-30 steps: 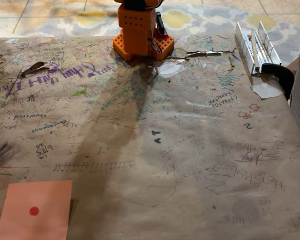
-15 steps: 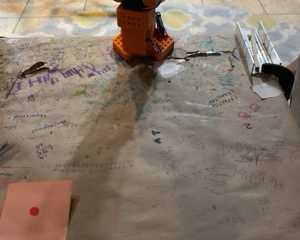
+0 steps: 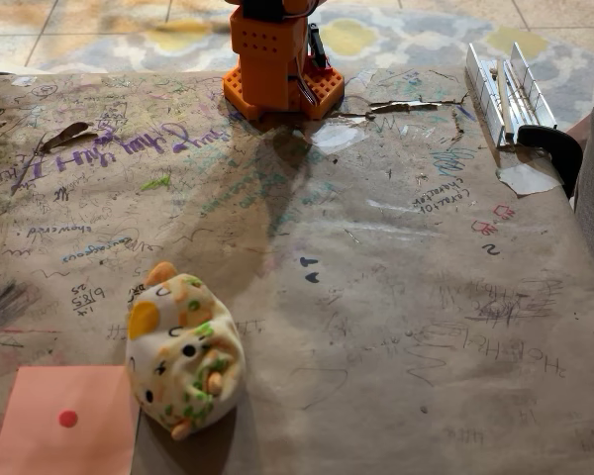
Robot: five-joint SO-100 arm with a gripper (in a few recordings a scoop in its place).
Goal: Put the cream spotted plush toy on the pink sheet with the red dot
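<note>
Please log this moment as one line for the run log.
plush toy: on table, beside pink sheet | arm base: far edge | placement: pending

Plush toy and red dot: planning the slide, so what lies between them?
In the fixed view, only bare pink sheet lies between the plush toy and red dot.

In the fixed view, the arm's orange base stands at the top centre of the frame on the far edge of the surface. Its body rises past the top border, so the upper links, the wrist and the fingers lie outside the picture.
</note>
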